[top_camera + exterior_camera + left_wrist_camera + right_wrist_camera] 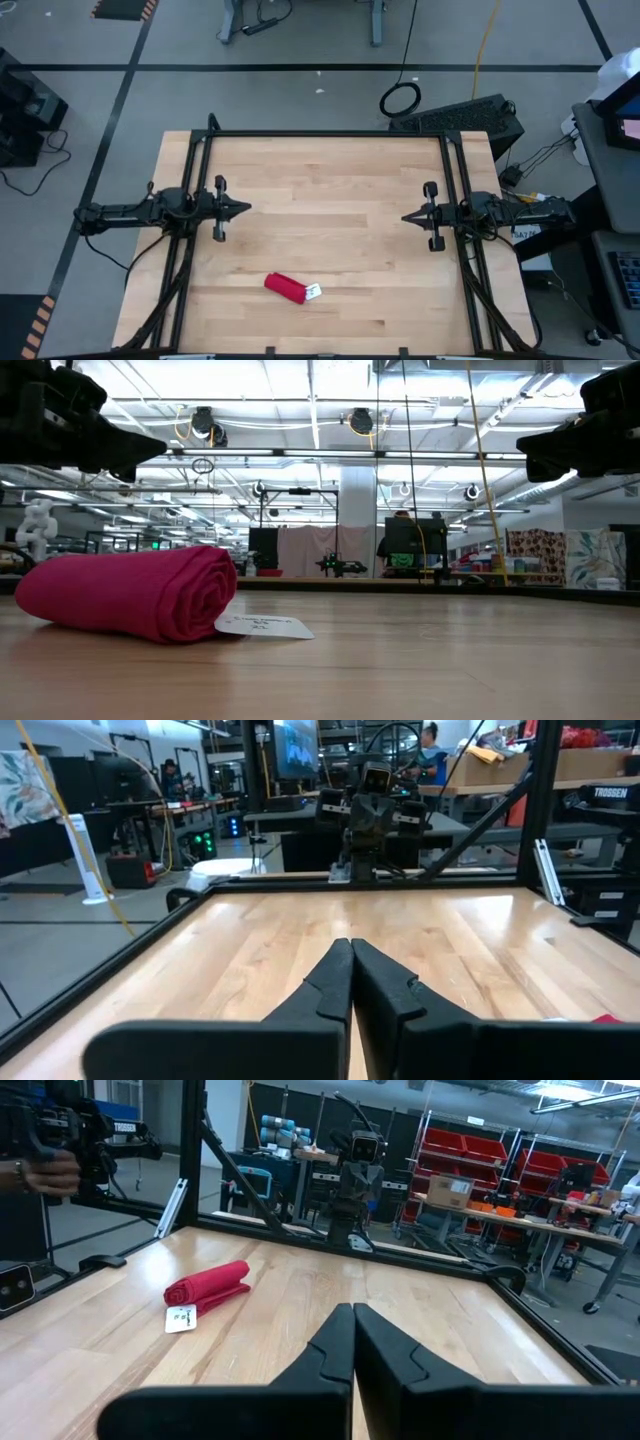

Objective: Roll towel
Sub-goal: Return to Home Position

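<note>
The red towel (285,288) lies rolled into a short cylinder on the wooden table, near its front edge and left of the middle. In the low view the towel (130,592) shows its spiral end, and its white tag (262,627) lies flat on the wood beside that end. The towel (208,1285) also shows in the right wrist view. My left gripper (246,209) hovers shut at the table's left side, pointing level toward the middle, well away from the towel. My right gripper (405,216) hovers shut at the right side, facing it.
A black metal frame (330,133) runs around the table's far, left and right edges. The wood between the two grippers and toward the far edge is bare. Beyond the table stand desks, shelves, cables and a person in the room.
</note>
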You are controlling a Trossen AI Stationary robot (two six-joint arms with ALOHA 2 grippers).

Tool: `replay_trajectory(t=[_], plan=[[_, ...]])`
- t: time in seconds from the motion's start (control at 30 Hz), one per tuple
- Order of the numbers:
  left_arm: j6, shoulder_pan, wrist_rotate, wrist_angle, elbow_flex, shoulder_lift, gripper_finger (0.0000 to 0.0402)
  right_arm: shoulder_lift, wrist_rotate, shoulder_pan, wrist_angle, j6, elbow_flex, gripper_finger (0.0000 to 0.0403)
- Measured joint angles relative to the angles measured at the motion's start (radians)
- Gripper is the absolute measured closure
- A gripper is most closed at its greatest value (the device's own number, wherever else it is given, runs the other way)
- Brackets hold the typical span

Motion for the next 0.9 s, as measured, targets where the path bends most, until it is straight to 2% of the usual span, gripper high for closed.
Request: replay_trajectory(t=[0.2, 0.9], plan=[[0.0, 0.0, 0.0, 0.001, 0.0, 0.0, 0.0373, 0.0, 0.0, 0.0, 0.0, 0.0, 0.0, 0.0403], [0.003, 0.0, 0.0, 0.004, 0.0, 0.0, 0.037, 0.0, 0.0, 0.0, 0.0, 0.0, 0.0, 0.0403]])
